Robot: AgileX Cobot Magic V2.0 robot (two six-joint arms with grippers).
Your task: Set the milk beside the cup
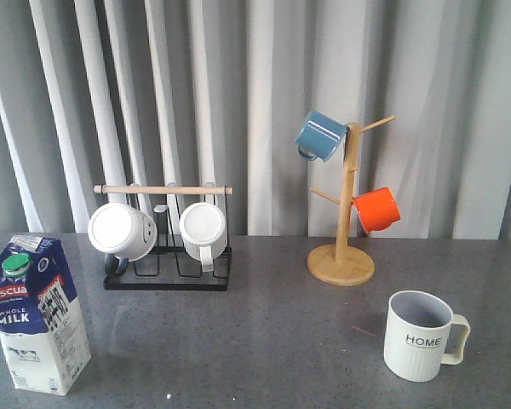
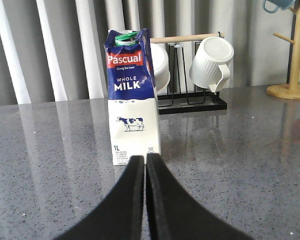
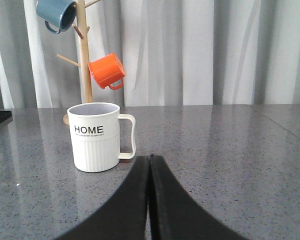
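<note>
The milk (image 1: 37,313) is a tall blue-and-white carton with a green cap, upright at the table's front left. In the left wrist view the milk (image 2: 132,100) stands just beyond my left gripper (image 2: 145,158), whose black fingers are shut with nothing between them, apart from the carton. The cup (image 1: 421,335), an off-white ribbed mug marked "HOME", sits at the front right with its handle to the right. In the right wrist view the cup (image 3: 96,137) is a little ahead of my right gripper (image 3: 149,157), also shut and empty. Neither gripper shows in the front view.
A black wire rack (image 1: 166,274) with a wooden bar holds two white mugs (image 1: 122,231) at the back left. A wooden mug tree (image 1: 344,247) at the back right carries a blue mug (image 1: 320,135) and an orange mug (image 1: 377,209). Curtains hang behind the grey table (image 1: 272,332).
</note>
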